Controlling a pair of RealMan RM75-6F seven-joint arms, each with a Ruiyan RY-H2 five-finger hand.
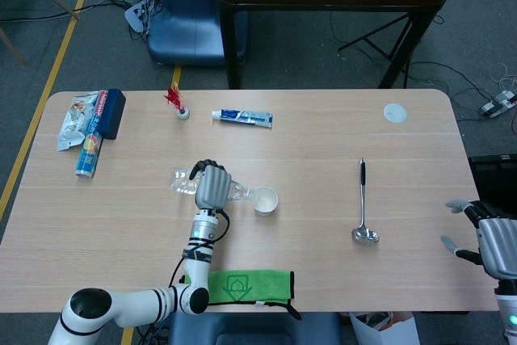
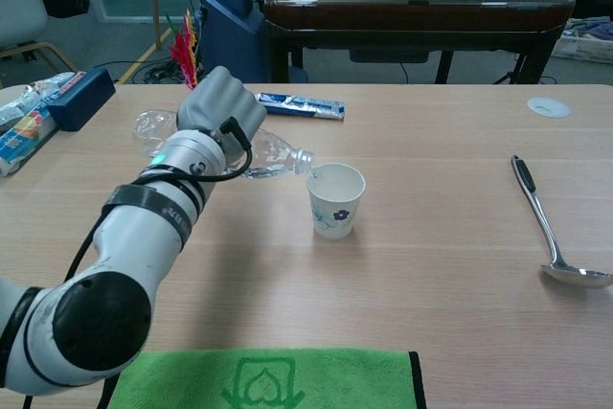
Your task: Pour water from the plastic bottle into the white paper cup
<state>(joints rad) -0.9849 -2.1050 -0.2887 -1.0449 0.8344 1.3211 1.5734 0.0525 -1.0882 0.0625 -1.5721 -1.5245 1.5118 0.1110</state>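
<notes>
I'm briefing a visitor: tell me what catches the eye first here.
The left hand grips a plastic bottle tipped nearly flat, its mouth at the rim of the paper cup mid-table. Right of them lies a ladle; a green cloth lies at the near edge.

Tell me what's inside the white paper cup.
The white paper cup shows only its pale inner wall; the bottom and any water are hidden. The plastic bottle, gripped by the left hand, tips at its rim.

The left arm (image 2: 115,265) is built of glossy white rounded shells, with a dark round cap at the elbow. A black band with small lettering is seen on the forearm. The left hand (image 2: 222,104) is matte grey, and a black cable is looped at its wrist. The right hand (image 1: 491,240) is cased in grey too.
</notes>
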